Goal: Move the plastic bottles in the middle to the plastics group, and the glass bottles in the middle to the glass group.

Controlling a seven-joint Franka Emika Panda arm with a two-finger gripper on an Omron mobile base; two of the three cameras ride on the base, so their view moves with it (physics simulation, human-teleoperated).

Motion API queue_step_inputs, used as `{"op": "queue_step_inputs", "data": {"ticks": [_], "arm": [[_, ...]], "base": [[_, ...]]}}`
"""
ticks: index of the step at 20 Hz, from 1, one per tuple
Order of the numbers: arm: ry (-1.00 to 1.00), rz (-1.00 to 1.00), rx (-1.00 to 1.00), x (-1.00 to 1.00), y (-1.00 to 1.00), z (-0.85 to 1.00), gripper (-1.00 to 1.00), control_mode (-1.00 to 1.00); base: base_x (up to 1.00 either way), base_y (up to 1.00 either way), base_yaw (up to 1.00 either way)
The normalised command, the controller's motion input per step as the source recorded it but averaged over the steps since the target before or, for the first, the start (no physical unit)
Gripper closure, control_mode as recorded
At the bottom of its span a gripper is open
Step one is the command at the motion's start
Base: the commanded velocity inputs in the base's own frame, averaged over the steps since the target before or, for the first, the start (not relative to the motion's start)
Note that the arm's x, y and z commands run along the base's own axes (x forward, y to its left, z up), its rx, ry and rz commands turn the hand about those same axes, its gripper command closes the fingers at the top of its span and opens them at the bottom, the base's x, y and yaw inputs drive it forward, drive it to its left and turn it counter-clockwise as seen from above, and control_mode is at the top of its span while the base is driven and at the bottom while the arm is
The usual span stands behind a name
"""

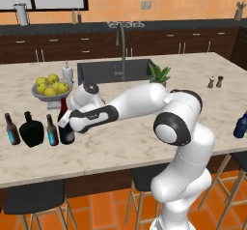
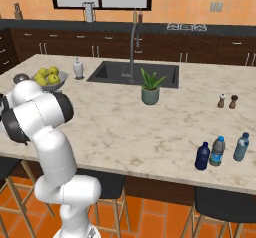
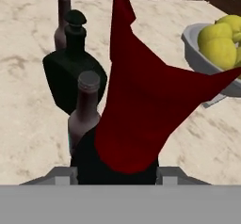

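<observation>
Left base view: the arm reaches left and low over the table (image 1: 144, 142), and the end effector (image 1: 67, 119) pinches the wine bottle (image 1: 64, 127), whose red neck rises beside the wrist. The bottle stands at the right end of a row: a beer bottle (image 1: 11, 129) far left, the squat black flask (image 1: 31, 130), then a second beer bottle (image 1: 51, 130) just beside the wine bottle. That placing suits the task, since this row looks like the glass group. A bowl of lemons (image 1: 50, 88) sits behind, and a blue bottle (image 1: 240, 124) stands at the far right edge.

Right base view: it adds the plastics, which stand well apart on the right: a dark blue bottle (image 2: 202, 156) beside two clear water bottles (image 2: 217, 151), so that sorting looks done.

Hand view: the red neck (image 3: 141, 105) fills the middle between the fingers, with the beer bottle and flask close at left, so letting go needs care.
</observation>
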Motion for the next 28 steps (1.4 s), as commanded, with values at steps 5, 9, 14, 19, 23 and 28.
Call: {"op": "queue_step_inputs", "data": {"ticks": [5, 9, 14, 19, 23, 28], "arm": [[0.00, 0.00, 0.06, 0.00, 0.00, 0.00, 1.00, -1.00], [0.00, 0.00, 0.00, 0.00, -0.04, 0.00, 1.00, -1.00], [0.00, 0.00, 0.00, 0.00, -0.17, 0.03, 1.00, -1.00], [0.00, 0.00, 0.00, 0.00, 0.00, 0.00, -1.00, -1.00], [0.00, 0.00, 0.00, 0.00, 0.00, 0.00, -1.00, -1.00], [0.00, 0.00, 0.00, 0.00, 0.00, 0.00, -1.00, -1.00]], "base": [[0.00, 0.00, 0.00], [0.00, 0.00, 0.00], [0.00, 0.00, 0.00], [0.00, 0.00, 0.00], [0.00, 0.00, 0.00], [0.00, 0.00, 0.00]]}}
